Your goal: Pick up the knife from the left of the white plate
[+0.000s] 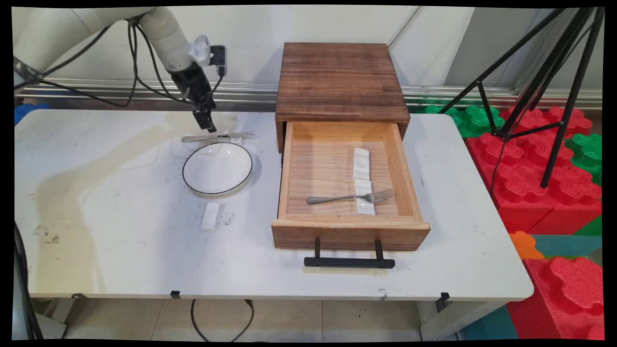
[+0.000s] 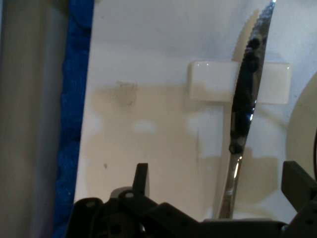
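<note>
White desk under my cameras, wall behind. My end effector hangs just above the knife, fingers spread wide, gripping nothing. I see the knife lying flat: shiny steel, serrated blade, its blade resting across a small white rest. Just on the near side sits a white bowl with a dark rim. To the right, the open wooden drawer holds a fork.
</note>
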`<move>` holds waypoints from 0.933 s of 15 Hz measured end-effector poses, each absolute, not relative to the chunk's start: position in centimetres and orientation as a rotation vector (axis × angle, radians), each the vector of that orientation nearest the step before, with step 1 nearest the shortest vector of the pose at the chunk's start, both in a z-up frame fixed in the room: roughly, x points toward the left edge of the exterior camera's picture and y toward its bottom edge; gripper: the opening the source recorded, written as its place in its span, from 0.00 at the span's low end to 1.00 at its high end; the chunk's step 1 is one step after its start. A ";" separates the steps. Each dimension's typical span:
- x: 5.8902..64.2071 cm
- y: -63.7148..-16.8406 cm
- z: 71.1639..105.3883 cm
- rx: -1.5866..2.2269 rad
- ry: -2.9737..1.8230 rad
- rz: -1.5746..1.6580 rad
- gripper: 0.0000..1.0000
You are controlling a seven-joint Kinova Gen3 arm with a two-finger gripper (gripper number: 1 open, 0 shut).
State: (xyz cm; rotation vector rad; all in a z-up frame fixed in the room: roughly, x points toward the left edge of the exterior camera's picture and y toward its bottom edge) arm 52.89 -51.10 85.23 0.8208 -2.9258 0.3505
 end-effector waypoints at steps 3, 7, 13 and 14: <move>53.0 -51.8 84.2 0.808 -2.944 0.317 1.00; 53.3 -52.7 82.6 0.796 -2.964 0.263 1.00; 53.5 -53.4 81.2 0.794 -2.967 0.216 1.00; 53.5 -53.5 81.1 0.793 -2.964 0.209 0.00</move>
